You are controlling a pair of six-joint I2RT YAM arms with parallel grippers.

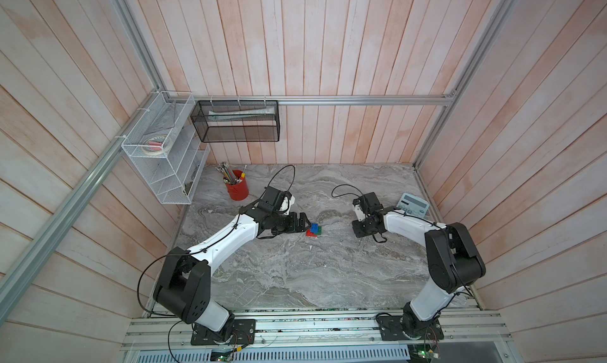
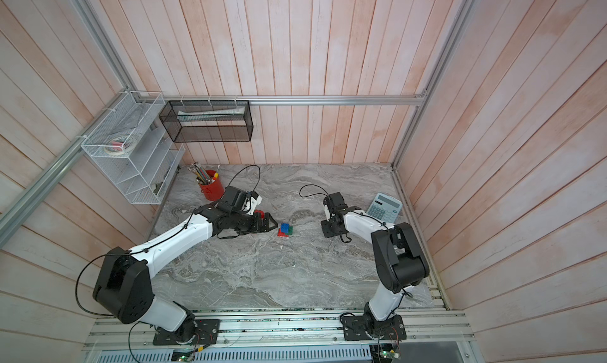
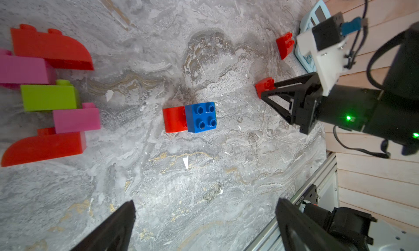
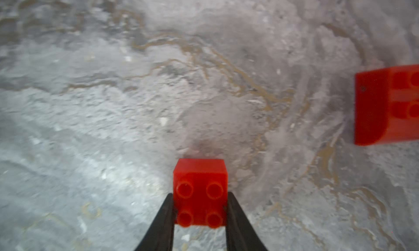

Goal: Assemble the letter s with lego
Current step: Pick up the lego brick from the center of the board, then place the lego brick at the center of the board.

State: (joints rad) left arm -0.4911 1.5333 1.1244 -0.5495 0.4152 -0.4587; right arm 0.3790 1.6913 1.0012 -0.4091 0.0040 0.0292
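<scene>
Lego red brick [image 4: 199, 181] sits pinched in right claw [image 4: 200, 195]; left claw [image 3: 206, 202] gapes empty; cup [image 1: 237, 190] holds pencils [image 1: 227, 174].

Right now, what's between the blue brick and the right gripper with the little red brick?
Nothing but bare marble table between blue brick and right gripper; the left wrist view shows it.
</scene>
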